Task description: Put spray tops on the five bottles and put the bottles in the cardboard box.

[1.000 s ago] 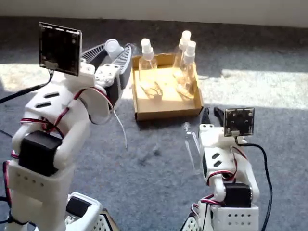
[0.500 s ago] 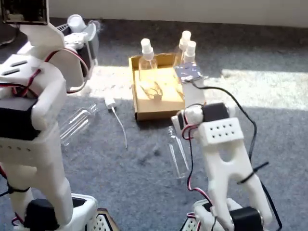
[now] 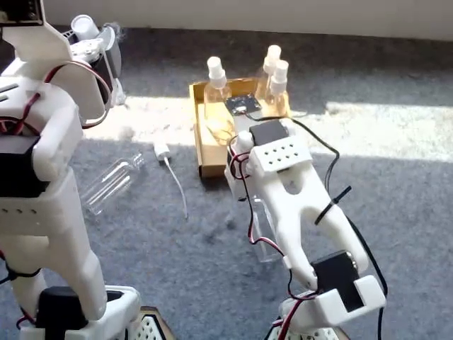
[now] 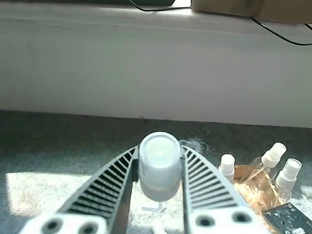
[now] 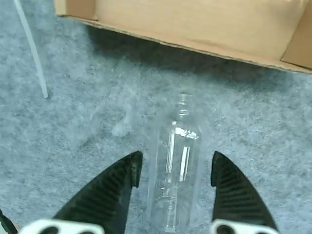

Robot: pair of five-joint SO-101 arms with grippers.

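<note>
The left arm [image 3: 49,142] is the biggest thing here, reared up at the near-left of the high view. The right arm [image 3: 290,191] stretches from the near edge toward the cardboard box [image 3: 211,168]. Everything sits on grey carpet [image 3: 177,255], part of it in sun.

The box lies open side up at the far middle, with three capped bottles [image 3: 216,92] standing in it, spray tops on.

Two clear bottles with no tops lie on their sides on the carpet. The bare bottle [image 3: 110,185] is well to the left of the box. The other bottle [image 5: 176,175] is just in front of the box, neck pointing at the box wall.

The right end effector [image 5: 176,157] hangs over that second one with its fingers spread wide, one on each side. There's a gap on both sides, so it's not gripping anything.

The left end effector [image 4: 159,152] is up high, away from the box, pinching a white spray top [image 4: 159,168] between its ribbed fingers.

A loose spray top [image 3: 163,151] with its long dip tube [image 3: 178,188] lies on the carpet between the bare bottle and the box.
</note>
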